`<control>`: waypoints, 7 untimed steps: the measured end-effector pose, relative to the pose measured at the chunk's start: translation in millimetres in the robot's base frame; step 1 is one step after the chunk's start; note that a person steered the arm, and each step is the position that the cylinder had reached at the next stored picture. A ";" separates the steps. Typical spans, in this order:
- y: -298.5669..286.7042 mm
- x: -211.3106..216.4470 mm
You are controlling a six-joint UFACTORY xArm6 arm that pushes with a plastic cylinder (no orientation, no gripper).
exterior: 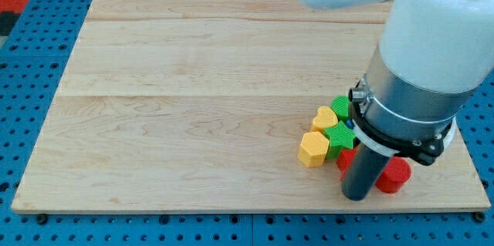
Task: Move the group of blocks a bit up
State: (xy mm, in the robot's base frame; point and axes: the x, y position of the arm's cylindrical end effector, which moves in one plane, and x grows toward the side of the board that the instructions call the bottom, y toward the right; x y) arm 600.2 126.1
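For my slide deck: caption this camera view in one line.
My tip sits at the bottom edge of a cluster of yellow, green and red blocks.

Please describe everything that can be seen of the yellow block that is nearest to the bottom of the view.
The yellow hexagonal block is a small, matte, plastic-looking prism with a flat top, lying flat on the wooden board. It is the leftmost piece of the cluster at the view's lower right. A yellow heart-shaped block sits just above it, and a green star-shaped block touches its right side. My tip is to its lower right, apart from it, among the red blocks.
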 end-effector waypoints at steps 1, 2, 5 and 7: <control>-0.3 17.9; 31.5 17.5; 28.2 -6.8; -7.5 -13.7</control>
